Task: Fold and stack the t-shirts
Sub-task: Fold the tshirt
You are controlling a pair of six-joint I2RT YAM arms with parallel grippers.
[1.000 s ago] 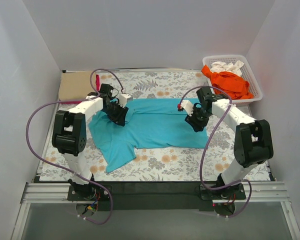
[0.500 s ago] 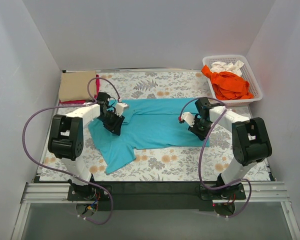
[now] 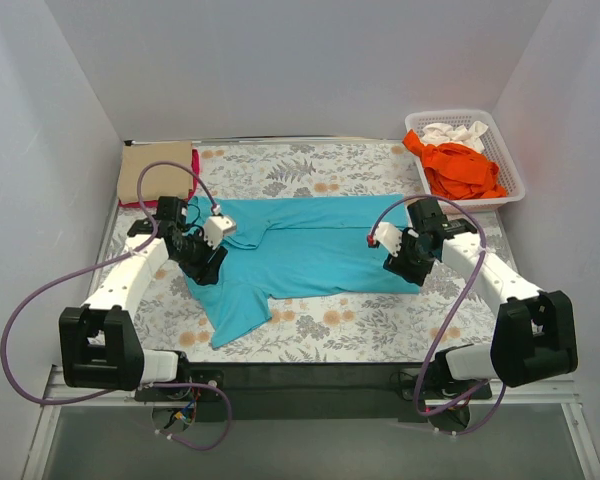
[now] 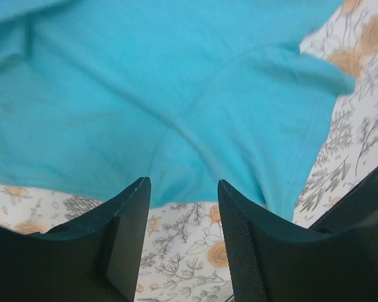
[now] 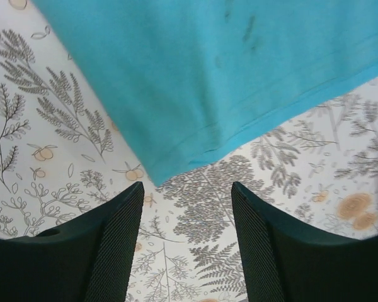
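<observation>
Left gripper (image 4: pixel 179 189) and right gripper (image 5: pixel 188 189) — both about half open, empty — over teal t-shirt (image 3: pixel 310 245).

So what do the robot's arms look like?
The left arm and the right arm are white tubes with chunky black joints. A purple cable loops along each one. The left gripper and the right gripper each have two flat black fingers with a fine bumpy grid on the inside.

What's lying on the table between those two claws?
The turquoise t-shirt, spread out between the left gripper and right gripper, as the top view shows.
</observation>
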